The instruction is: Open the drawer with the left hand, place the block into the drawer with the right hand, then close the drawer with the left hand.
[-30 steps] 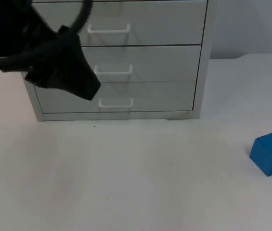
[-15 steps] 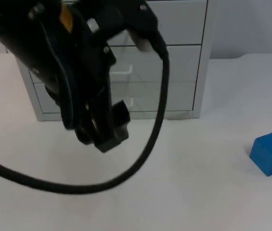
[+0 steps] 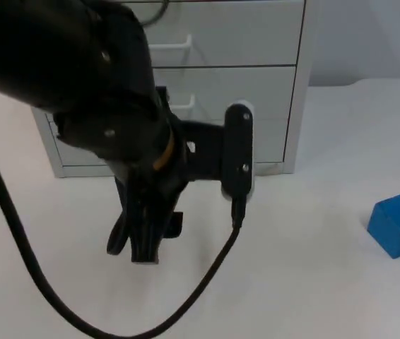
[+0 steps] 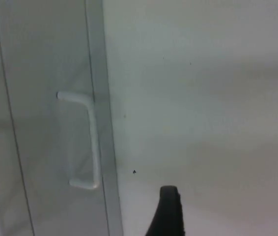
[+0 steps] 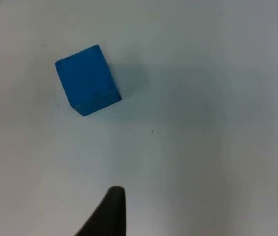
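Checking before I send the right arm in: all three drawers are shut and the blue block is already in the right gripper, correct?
Not quite. The drawers are shut, but the blue block lies free on the white table, apart from the right gripper; the right wrist view shows this. The left gripper hangs over the table before the cabinet.

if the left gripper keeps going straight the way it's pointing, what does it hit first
Probably the bare white table: the left gripper points down at it, just in front of the drawer cabinet. Its bottom drawer handle lies off to one side.
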Controlling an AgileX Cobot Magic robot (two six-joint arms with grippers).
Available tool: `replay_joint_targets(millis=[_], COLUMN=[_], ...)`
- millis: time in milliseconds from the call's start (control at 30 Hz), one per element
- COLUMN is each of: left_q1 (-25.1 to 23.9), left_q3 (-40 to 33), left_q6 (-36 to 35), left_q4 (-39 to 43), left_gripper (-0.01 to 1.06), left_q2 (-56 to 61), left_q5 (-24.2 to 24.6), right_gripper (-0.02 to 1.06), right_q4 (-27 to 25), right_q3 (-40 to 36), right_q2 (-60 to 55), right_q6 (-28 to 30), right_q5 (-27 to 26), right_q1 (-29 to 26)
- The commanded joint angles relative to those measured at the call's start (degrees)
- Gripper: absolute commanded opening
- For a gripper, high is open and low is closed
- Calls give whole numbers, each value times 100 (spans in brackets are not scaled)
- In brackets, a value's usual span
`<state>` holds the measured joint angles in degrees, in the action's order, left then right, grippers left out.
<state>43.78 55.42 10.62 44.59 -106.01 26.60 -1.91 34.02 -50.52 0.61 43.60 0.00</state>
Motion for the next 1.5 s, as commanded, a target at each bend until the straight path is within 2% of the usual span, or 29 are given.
replay_joint_targets(millis=[0,133,200,233,267,500,600,700,867,1233,1367,1467], left_q1=[-102,-324,-485,-485,-613,-941,-997,-1055,-1055,-1055,-1055,-1055], left_q3=[20,32,32,32,32,32,116,467,827,879,903,1065], left_q6=[-57,-68,-276,-276,-511,-848,-900,-1258,-1259,-1259,-1259,-1426], left_q4=[402,442,574,574,756,1354,1431,1436,1427,1502,1584,1627], left_gripper=[67,67,67,67,67,67,67,67,67,67,67,67], left_q2=[-203,-363,-385,-385,-385,-398,-467,-682,-951,-1266,-1383,-1517], left_q5=[-323,-808,-1118,-1118,-1355,-1670,-1647,-1327,-1035,-1081,-1302,-1186], right_gripper=[105,105,105,105,105,105,105,105,105,105,105,105], right_q4=[21,22,22,22,22,22,22,22,22,22,22,22], right_q3=[23,23,23,23,23,23,23,23,23,23,23,23], right_q2=[18,18,18,18,18,18,18,18,18,18,18,18], right_q6=[25,25,25,25,25,25,25,25,25,25,25,25], right_q5=[-53,-38,-38,-38,-52,-135,-149,-149,-164,-186,-186,-186], right_q1=[-34,-34,-34,-34,-34,-34,-34,-34,-34,-34,-34,-34])
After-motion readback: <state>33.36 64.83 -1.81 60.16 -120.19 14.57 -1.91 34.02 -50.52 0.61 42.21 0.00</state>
